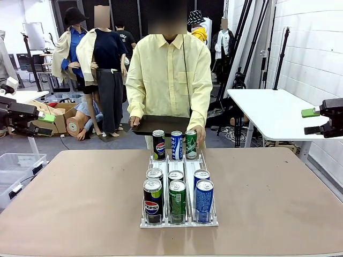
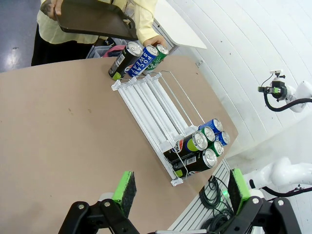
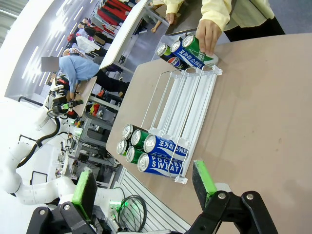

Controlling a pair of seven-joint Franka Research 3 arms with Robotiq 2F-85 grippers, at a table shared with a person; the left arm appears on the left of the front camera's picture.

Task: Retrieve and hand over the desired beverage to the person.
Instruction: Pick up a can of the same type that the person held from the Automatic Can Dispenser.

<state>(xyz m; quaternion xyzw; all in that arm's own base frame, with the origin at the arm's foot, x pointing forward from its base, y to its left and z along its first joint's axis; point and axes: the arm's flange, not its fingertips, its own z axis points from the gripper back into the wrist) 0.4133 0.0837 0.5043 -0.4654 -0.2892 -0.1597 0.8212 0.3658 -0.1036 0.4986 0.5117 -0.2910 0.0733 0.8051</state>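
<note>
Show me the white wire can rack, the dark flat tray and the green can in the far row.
white wire can rack (image 2: pixel 156 106), left wrist view, bare middle rails.
dark flat tray (image 1: pixel 155 124), front view, its flat face.
green can in the far row (image 1: pixel 191 144), front view, its side.

White brick wall (image 1: pixel 316 53), white side table (image 1: pixel 268 110), grey floor (image 1: pixel 128 140)

Your front camera sits at the near edge of the flat brown table (image 1: pixel 80 203) and faces the person in the pale-yellow shirt (image 1: pixel 169 75) on the far side. The white three-lane wire can rack (image 1: pixel 177 163) is close to it. Your left wrist camera looks down from the table's left, raised and farther off. Your right wrist camera mirrors it. All three views share the rack and tabletop.
</note>
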